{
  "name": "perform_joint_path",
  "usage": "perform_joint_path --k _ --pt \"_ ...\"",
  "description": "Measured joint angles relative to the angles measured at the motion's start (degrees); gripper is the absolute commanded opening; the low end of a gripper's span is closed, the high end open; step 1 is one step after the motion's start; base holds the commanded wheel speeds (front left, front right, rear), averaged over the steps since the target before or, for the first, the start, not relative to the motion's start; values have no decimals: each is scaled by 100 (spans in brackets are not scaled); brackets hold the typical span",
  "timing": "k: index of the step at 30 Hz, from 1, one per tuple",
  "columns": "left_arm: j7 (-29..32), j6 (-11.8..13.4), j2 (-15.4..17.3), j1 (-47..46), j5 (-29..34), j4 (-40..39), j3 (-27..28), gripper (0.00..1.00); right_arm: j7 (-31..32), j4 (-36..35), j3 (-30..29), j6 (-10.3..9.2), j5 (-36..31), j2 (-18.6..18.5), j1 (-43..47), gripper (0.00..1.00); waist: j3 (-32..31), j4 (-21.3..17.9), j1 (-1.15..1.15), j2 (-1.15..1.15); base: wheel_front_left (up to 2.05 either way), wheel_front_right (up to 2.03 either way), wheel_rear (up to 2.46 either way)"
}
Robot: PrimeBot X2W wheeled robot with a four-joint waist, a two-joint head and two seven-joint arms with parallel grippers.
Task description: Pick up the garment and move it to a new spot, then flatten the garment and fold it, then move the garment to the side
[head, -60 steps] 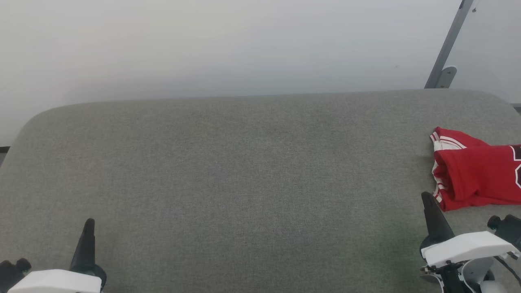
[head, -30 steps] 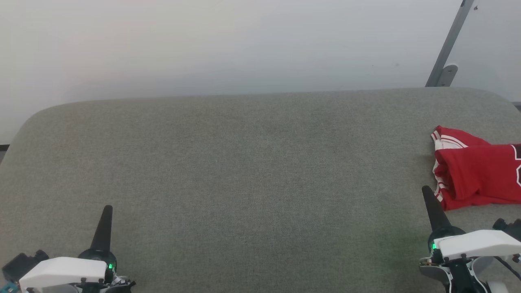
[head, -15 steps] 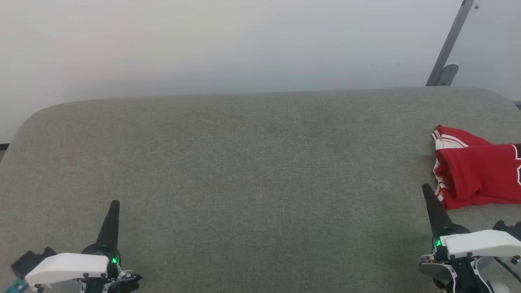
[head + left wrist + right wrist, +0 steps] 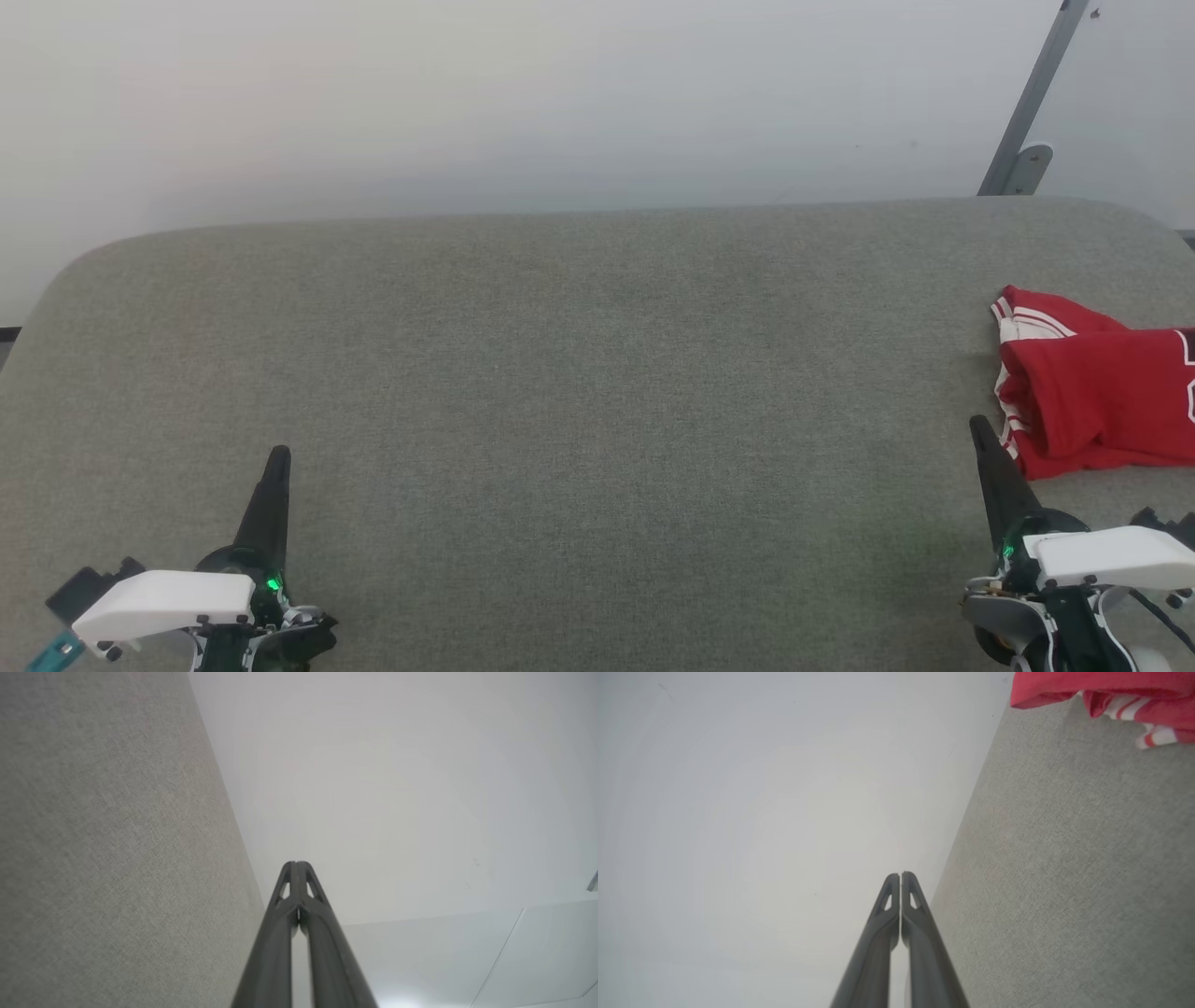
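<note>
The red garment [image 4: 1092,392] lies folded at the right edge of the grey padded table [image 4: 579,392], its striped white trim facing left; part of it runs out of the head view. A corner of it, the garment [image 4: 1106,690], appears at the top right of the right wrist view. My right gripper [image 4: 978,427] hovers just beside its near left corner, shut and holding nothing; its fingertips [image 4: 900,875] meet. Low at the left, my left gripper [image 4: 278,455] is shut and empty too, far from the garment, with its fingertips [image 4: 296,864] pressed together.
A pale wall [image 4: 523,103] rises behind the table's rounded far edge. A grey metal strut with a bracket [image 4: 1027,112] leans at the upper right. The broad grey surface stretches between the two grippers.
Both grippers have crept forward over the table, the left one also drifting rightward. The garment has stayed where it lay.
</note>
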Motion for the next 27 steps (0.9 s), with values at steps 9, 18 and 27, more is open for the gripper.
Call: perform_joint_path --k 9,18,27 --pt "86 0 -110 -69 -258 8 27 0 60 -21 -12 -1 380 14 -13 0 11 2 0 0 0 0 0" --pt "180 0 -198 -124 -495 10 54 0 116 -47 -24 -1 735 31 -32 0 22 4 0 0 0 0 0" --pt "203 0 -240 -144 -555 12 64 0 143 -57 -30 -1 838 36 -34 0 26 5 0 0 0 0 0"
